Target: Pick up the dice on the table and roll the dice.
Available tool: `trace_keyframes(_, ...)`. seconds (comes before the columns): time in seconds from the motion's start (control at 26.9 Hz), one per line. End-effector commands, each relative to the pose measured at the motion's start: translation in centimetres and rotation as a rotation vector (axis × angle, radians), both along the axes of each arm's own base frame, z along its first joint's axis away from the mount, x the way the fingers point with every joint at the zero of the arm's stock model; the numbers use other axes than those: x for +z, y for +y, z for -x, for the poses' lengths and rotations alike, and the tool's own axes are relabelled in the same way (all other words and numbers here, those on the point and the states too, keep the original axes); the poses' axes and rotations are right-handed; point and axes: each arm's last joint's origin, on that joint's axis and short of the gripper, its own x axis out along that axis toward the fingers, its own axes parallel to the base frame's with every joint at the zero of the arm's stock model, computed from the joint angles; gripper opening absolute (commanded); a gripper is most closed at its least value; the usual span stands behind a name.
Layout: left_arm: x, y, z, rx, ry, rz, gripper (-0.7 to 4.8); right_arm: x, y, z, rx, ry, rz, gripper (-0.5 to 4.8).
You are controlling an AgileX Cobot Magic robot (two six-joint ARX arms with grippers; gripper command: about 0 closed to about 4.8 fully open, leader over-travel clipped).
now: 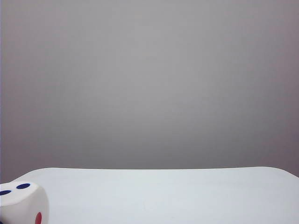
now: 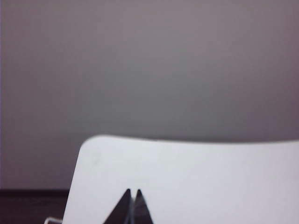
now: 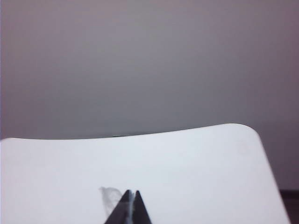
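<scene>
Dice at 7 o'clock of exterior view, resting on table, cut off by frame edge; two dark blue pips on top face, red pip on side face. Left gripper over table near rounded corner, jaws pressed together, holding nothing. Right gripper over table, jaws pressed together, empty. Neither gripper seen in exterior view.

the exterior view sits low at the table's near edge, facing level across it toward the grey wall at 12 o'clock — the dice looms close at 7 o'clock. both wrist views look low and level over the same tabletop — the left takes in its far left corner, the right its far right corner.
</scene>
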Motion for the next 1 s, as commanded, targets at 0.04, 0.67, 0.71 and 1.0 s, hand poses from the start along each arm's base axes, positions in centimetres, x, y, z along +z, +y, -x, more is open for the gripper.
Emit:
trace_keyframes(0.04, 3.5, 0.2, 0.7, 0.008, -0.022, 0.016, -0.05, 2.3, 0.4, 0.6, 0.017, -0.076, -0.044, -0.05)
trace_keyframes(0.67, 8.6, -0.1, -0.4, -0.012, 0.272, -0.158, -0.05, 13.9, 11.0, -13.5, 0.608, 0.279, 0.032, -0.05)
trace_keyframes(0.71, 8.6, -0.1, -0.4, -0.012, 0.283, -0.160, -0.05, 13.1, 12.8, -14.5, 0.648, 0.315, 0.049, -0.05)
trace_keyframes(1.0, 8.6, -0.1, -0.6, -0.007, 0.290, -0.155, -0.05, 8.2, 21.6, -15.0, 0.856, 0.420, 0.134, -0.05)
